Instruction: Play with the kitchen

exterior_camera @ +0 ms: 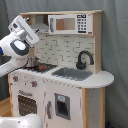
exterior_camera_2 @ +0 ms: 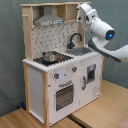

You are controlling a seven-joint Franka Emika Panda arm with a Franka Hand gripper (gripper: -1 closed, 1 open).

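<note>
The kitchen [exterior_camera: 65,95] [exterior_camera_2: 55,80] is a white and light-wood toy unit with a grey hood [exterior_camera_2: 47,20], a black faucet [exterior_camera: 84,59] [exterior_camera_2: 75,39], a sink [exterior_camera: 72,74] [exterior_camera_2: 80,51], a pot [exterior_camera: 32,62] [exterior_camera_2: 50,56] on the stovetop, and an oven [exterior_camera: 27,102] [exterior_camera_2: 64,95]. A microwave [exterior_camera: 70,23] sits in the upper cabinet. My gripper [exterior_camera: 35,36] [exterior_camera_2: 80,9] hangs high in front of the upper cabinet, above the counter and touching nothing that I can see. In the first exterior view my arm hides part of the hood.
A grey curtain [exterior_camera: 117,45] [exterior_camera_2: 10,60] hangs behind the kitchen. The unit stands on a wooden surface [exterior_camera_2: 95,112]. A white rounded robot part [exterior_camera: 20,121] sits at the lower left of the first exterior view.
</note>
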